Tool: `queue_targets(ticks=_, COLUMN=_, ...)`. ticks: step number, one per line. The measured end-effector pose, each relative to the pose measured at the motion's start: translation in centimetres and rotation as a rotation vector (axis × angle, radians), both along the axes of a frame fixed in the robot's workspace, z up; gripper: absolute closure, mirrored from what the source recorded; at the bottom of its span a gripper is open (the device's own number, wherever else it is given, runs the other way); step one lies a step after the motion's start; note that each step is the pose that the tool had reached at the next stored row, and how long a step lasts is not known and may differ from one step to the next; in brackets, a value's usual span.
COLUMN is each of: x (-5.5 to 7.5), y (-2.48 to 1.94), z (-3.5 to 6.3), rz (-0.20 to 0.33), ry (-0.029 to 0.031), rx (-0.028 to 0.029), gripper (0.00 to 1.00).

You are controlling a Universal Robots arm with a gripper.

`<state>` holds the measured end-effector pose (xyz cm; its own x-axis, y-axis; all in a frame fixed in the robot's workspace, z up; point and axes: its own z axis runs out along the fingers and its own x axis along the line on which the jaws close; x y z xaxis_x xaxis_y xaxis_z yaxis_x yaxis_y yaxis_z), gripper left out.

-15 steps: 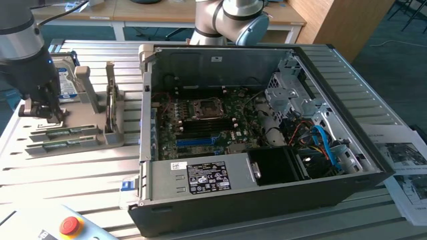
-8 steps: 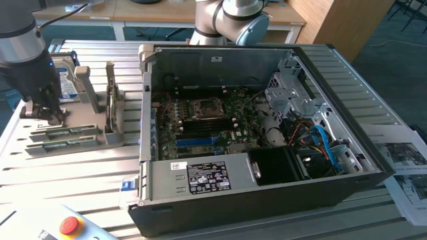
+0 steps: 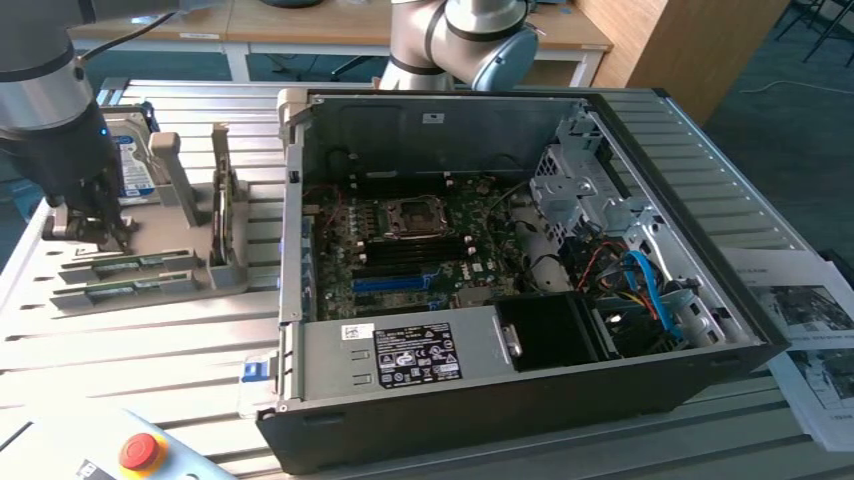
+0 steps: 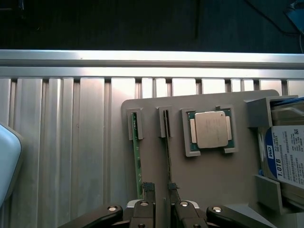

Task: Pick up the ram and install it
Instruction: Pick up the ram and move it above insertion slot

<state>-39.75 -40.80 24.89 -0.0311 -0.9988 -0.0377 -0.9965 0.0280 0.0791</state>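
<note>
Green ram stick (image 4: pixel 137 161), a long thin circuit board seen from its edge, stands upright in a narrow slot of the matte grey holder plate (image 4: pixel 213 175). A second, darker ram stick (image 4: pixel 167 156) stands in the neighbour slot of the same plate. The black two-finger gripper (image 4: pixel 160 189) hangs over the plate at the end of these slots. Its jaws are spread apart and grasp nothing. The darker stick runs toward the gap between the fingertips, but I cannot tell if it is touched.

I judge the stick to be light and stiff, but thin and easy to crack if it is bent. Its flat faces look smooth, so it may slip. The best hold seems to be on the two flat faces near the upper edge, away from the small chips and the contact row.

A square silver CPU chip (image 4: pixel 211 129) with a green border lies in a shallow pocket of the plate, just beside the slots. A boxy silver hard drive with a blue-white label (image 4: pixel 285 156) sits in a bracket at the plate's other end. The plate lies on a ribbed aluminium table (image 4: pixel 61 142). An open black metal computer case (image 3: pixel 534 400) stands near the plate, on the exterior view's right.
</note>
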Motion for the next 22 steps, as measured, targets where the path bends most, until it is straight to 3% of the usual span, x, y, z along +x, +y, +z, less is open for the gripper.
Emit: queue_targets(ticks=22, x=0.01, y=0.00, z=-0.95, rz=0.010, ry=-0.0001, rx=0.0000, gripper=0.76)
